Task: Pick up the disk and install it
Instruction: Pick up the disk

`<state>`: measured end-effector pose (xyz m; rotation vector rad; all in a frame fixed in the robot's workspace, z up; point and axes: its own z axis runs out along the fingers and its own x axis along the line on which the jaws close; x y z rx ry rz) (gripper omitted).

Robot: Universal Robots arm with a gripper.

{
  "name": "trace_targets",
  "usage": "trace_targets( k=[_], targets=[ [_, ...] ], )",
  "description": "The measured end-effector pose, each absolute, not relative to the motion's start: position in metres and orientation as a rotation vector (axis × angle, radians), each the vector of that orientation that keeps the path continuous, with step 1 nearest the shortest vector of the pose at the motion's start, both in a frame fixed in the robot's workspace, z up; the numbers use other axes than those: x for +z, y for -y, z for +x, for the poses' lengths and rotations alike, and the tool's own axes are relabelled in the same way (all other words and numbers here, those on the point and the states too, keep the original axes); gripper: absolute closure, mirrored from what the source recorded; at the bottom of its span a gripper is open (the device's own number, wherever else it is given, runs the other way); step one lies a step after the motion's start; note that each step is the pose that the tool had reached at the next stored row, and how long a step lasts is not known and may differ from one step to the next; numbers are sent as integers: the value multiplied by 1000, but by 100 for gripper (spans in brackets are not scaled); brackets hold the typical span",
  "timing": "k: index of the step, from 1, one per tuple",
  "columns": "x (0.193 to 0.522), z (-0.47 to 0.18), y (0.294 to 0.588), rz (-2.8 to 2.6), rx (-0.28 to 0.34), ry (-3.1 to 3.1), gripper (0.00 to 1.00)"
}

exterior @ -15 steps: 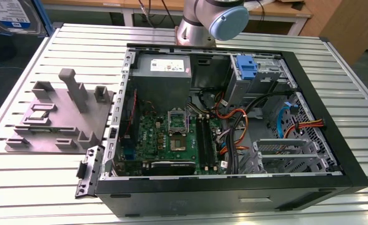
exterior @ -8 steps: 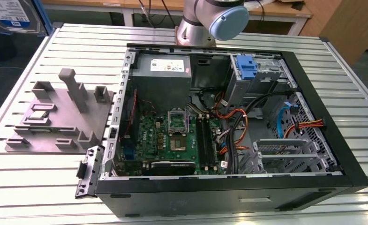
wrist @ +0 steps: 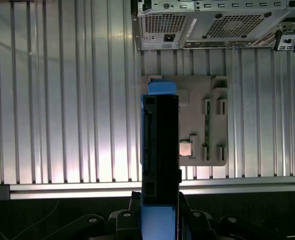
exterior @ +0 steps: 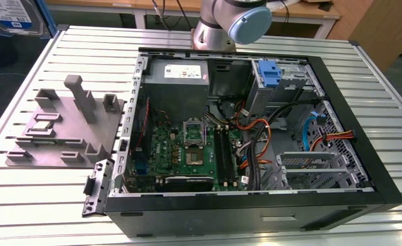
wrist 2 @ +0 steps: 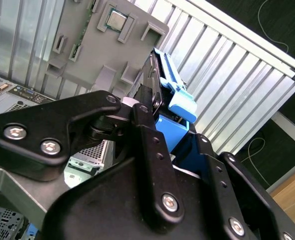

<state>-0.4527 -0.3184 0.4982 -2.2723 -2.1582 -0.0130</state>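
Fingers (wrist 2: 148, 132): black and nearest the lens in both wrist views, pressed onto the disk (wrist: 160, 145) from either side at one short end, with bolted black links fanning back from them.
Disk: pinched between the fingers and standing straight out from them, seen edge-on as a dark slab in the first wrist view. In the exterior view it sits at the far corner on the exterior view's left, with its white-and-blue label facing the camera, well apart from the computer case (exterior: 255, 212).
Blue carrier (wrist 2: 180, 102): frames the disk and shows as a blue tab at both the gripped end and the free end.
Grey fixture (exterior: 64, 128): on the bench (exterior: 43, 205), just beside the case on the exterior view's left, with upright posts and slots. In the first wrist view the disk's free end overlaps its edge.
Processor chip (exterior: 43, 127): small and square, lying flat in a pocket of the fixture.
Case: on its side with the cover off.
Motherboard (exterior: 187, 148): green, flat on the case floor.
Power supply (exterior: 176, 74): grey box with a white sticker, in the case's far corner on the exterior view's left.
Blue bracket (exterior: 270, 72): in the drive cage at the far side, toward the exterior view's right.
Cables (exterior: 255, 138): orange and black, looping between the board and the cages.
Metal cage (exterior: 310, 164): in the near part of the case, on the exterior view's right.
Arm (exterior: 231, 20): grey joint with a blue cap, at the bench's far edge behind the case.
Bench: slatted aluminium under everything.
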Motion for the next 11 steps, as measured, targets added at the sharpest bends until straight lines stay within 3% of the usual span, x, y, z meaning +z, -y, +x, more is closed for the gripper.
trace_targets(
  k=[11],
  targets=[
    [499,-447,318,-2272,-13,2158,64]
  ],
)
